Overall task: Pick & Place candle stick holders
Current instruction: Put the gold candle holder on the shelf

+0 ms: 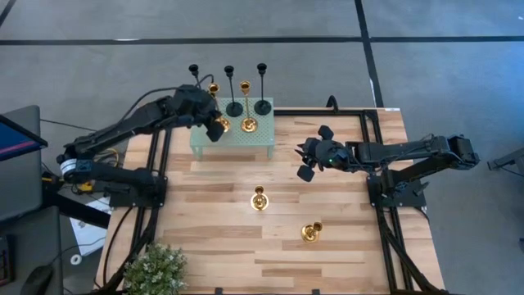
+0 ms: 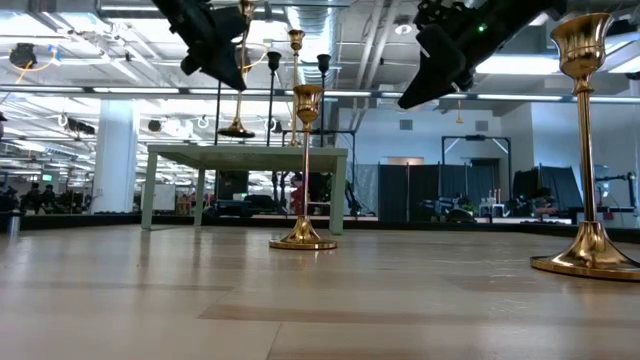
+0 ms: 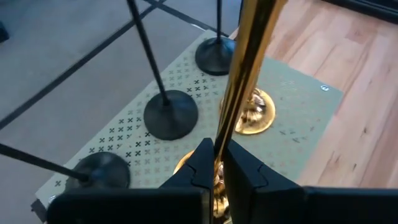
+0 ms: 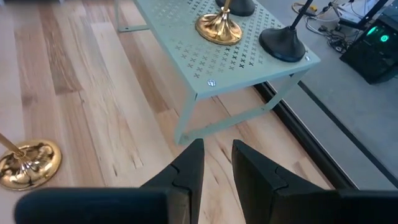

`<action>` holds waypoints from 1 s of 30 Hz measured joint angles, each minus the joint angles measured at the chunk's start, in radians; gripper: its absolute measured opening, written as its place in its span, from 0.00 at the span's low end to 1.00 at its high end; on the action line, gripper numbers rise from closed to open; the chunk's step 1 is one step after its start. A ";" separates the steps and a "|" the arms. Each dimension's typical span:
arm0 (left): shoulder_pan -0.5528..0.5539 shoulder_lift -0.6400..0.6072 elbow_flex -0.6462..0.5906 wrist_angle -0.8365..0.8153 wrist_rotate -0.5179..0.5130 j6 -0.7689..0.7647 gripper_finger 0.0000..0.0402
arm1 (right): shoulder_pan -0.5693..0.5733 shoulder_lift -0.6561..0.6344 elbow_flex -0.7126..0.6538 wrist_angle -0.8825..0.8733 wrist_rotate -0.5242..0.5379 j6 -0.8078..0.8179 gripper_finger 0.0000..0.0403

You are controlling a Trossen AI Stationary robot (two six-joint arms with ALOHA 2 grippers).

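A pale green perforated stand [image 1: 246,141] at the table's far side carries three black candle stick holders [image 1: 234,106] [image 1: 262,105] [image 3: 99,173] and one gold one [image 1: 248,124] on their round bases. My left gripper [image 1: 214,124] is over the stand's left end, shut on another gold holder [image 2: 238,125]. Two more gold holders [image 1: 259,199] [image 1: 311,232] stand on the wooden table. My right gripper [image 1: 309,156] hovers to the right of the stand, open, with nothing between its fingers [image 4: 189,165]. My left gripper pinches the gold holder's thin stem [image 3: 226,132] between its two fingers, in the stem's lower part, above the base. The fingers slant down from the table's left and lie across the stem. The holder is slightly tilted, its base [image 2: 237,128] clear above the stand.
A potted plant [image 1: 155,270] sits at the table's near left corner. Black frame rails [image 1: 160,164] [image 1: 385,213] run along the table's left and right sides. Bare wood lies between the stand and the two gold holders.
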 joint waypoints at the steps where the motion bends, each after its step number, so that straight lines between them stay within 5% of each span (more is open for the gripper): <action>1: 0.010 0.000 0.000 0.000 0.014 0.000 0.04 | 0.000 0.000 0.000 -0.002 0.000 0.000 0.18; 17: 0.146 0.001 0.000 0.009 0.154 -0.018 0.04 | 0.000 0.000 0.000 -0.001 0.002 0.001 0.18; 30: 0.145 0.002 -0.086 0.083 0.154 -0.022 0.04 | 0.000 0.000 0.000 -0.001 0.002 0.001 0.18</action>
